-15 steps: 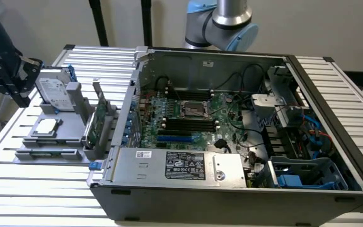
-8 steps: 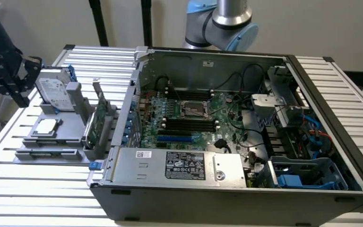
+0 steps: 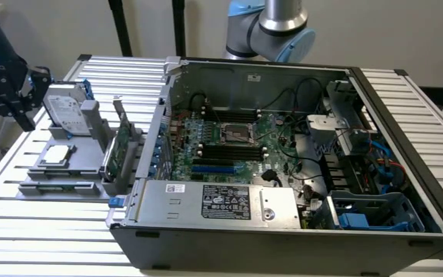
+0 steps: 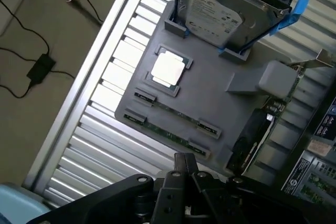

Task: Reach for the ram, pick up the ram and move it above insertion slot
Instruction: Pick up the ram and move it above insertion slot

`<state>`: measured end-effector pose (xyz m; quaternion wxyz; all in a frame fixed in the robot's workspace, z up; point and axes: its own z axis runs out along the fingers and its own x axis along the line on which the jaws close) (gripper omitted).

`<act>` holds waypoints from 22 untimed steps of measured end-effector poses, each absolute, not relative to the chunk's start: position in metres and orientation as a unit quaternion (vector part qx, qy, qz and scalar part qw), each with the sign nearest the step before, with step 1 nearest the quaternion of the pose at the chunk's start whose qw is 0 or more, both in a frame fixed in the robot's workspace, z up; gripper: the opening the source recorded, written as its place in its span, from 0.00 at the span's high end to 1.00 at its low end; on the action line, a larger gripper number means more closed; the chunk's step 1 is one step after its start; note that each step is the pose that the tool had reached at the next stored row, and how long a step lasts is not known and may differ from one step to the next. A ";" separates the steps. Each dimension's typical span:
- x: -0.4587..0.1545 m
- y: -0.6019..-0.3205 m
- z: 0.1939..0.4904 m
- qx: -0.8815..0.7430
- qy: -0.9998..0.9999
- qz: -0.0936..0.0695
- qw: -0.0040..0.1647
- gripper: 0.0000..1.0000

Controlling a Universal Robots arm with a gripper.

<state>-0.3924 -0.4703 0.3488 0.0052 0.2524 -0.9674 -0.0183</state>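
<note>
Gripper (image 4: 184,162), black jointed metal, the only one on the rig: poised high over the fixture and touching nothing. It is closed. Nothing is seen in its hold.

Tray (image 4: 215,90), flat grey moulded plastic with raised sockets, on a ribbed bright aluminium table (image 4: 100,145): directly under the gripper.

Hard drive (image 4: 220,14), silver metal box with white label and blue plastic rails: stands tilted at the tray end farthest ahead of the gripper.

Processor (image 4: 168,70), square silver chip, smooth and reflective, in a shallow recess: midway along the tray ahead of the gripper.

Ram (image 4: 167,134), long thin green circuit-board stick, seated on edge between small dark end clips. It lies below and just ahead of the gripper, the nearest tray item to it, well apart in height. Its long axis runs along the tray edge, crosswise to the line from gripper to hard drive. It looks rigid and offers a narrow top edge.

Expansion card (image 3: 118,151), wider green board with metal bracket: upright, beyond the ram towards the case.

Computer case (image 3: 283,248), open dark-grey steel box: furthest from the gripper. Long black insertion slots (image 3: 229,151) lie on its green motherboard (image 3: 277,157).
</note>
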 end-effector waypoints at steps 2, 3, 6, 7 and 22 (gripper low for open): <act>-0.392 -0.470 0.349 0.270 -0.963 -0.018 0.006 0.89; -0.392 -0.470 0.349 0.278 -0.960 -0.018 0.006 0.89; -0.392 -0.470 0.349 0.304 -0.952 -0.018 0.006 0.89; -0.392 -0.470 0.349 0.313 -0.950 -0.018 0.006 0.89; -0.392 -0.470 0.349 0.439 -0.898 -0.017 0.009 0.89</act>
